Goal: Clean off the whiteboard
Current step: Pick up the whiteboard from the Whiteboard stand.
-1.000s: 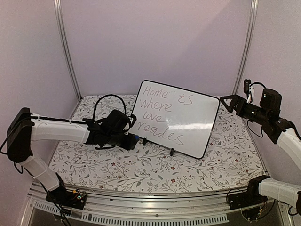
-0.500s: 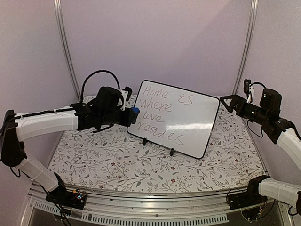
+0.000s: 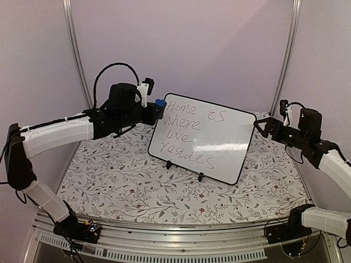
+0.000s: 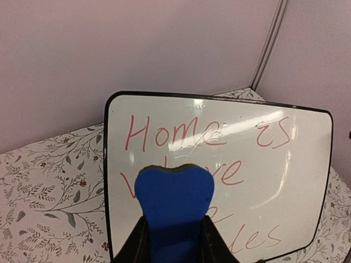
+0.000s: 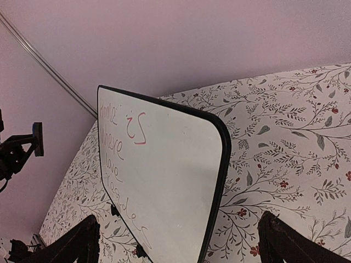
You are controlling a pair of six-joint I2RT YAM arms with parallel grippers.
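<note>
Left pincer [image 3: 155, 106] is clamped on the blue eraser [image 4: 174, 192], raised at the whiteboard's [image 3: 219, 148] top-left corner, prob. to wipe from line 1. Right pincer [image 3: 259, 126] gapes wide by its right edge, likely to steady it. Whiteboard stands tilted mid-table [image 3: 137, 186].

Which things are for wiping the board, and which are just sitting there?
For the job:
whiteboard, writing still on it
blue eraser
left claw, squeezing the eraser
right claw, open by the board's right edge

Just there:
flowery table cover
metal poles
</note>
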